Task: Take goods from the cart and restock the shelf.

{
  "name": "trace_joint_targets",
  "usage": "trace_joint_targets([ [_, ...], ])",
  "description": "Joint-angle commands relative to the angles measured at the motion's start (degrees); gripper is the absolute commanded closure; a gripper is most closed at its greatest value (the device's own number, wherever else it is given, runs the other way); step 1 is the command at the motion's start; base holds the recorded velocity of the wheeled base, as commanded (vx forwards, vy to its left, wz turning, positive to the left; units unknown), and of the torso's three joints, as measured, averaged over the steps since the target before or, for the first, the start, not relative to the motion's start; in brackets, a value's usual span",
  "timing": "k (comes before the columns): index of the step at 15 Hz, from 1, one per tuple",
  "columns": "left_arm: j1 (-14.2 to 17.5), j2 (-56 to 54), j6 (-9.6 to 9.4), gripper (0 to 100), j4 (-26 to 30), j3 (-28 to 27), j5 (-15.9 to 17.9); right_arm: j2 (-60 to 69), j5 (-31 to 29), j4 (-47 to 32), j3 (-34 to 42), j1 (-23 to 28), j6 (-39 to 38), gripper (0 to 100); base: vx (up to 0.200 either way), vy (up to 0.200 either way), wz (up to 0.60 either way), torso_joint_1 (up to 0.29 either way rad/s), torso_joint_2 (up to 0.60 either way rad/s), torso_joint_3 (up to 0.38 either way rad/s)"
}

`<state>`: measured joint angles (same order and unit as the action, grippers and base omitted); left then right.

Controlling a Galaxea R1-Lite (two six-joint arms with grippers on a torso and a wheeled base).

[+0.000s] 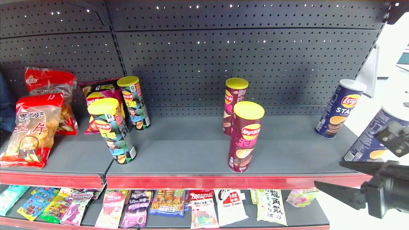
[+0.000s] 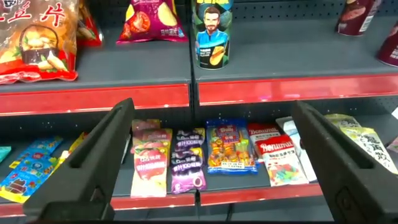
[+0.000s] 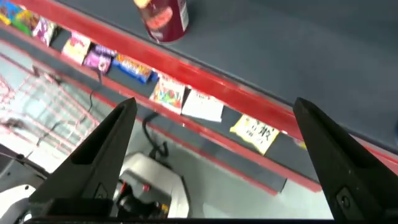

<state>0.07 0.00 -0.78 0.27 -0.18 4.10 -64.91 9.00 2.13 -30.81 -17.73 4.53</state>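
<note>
Shelf [image 1: 287, 150]: grey deck, red front lip. Back panel [image 1: 198, 64]: dark grey, dotted with holes. Maroon cans [image 1: 245, 137], yellow lids. Teal-patterned cans [image 1: 112, 132], yellow lids. Blue cans [image 1: 339, 108], white lids. Red snack bags [image 1: 32, 131].

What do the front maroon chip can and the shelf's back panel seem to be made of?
The front maroon chip can is probably a printed paperboard tube, slightly glossy, under a matte yellow plastic-looking lid. The back panel is likely painted sheet metal, matte dark grey, with regular punched holes letting light through.
</note>
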Motion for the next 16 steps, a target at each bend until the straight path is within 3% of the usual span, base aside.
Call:
trace_joint_targets([
  [1,0.0,0.1,-0.10,0,0.0,0.0,0.0,-10.1,-4.2,0.7,-2.6,-1.3,-0.1,0,0.000,0.000,0.00,0.000,0.00,0.000],
  [16,0.0,0.1,-0.19,0,-0.1,0.1,-1.0,-34.7,-11.7,4.0,-18.8,-3.3,-2.8,0,0.000,0.000,0.00,0.000,0.00,0.000],
])
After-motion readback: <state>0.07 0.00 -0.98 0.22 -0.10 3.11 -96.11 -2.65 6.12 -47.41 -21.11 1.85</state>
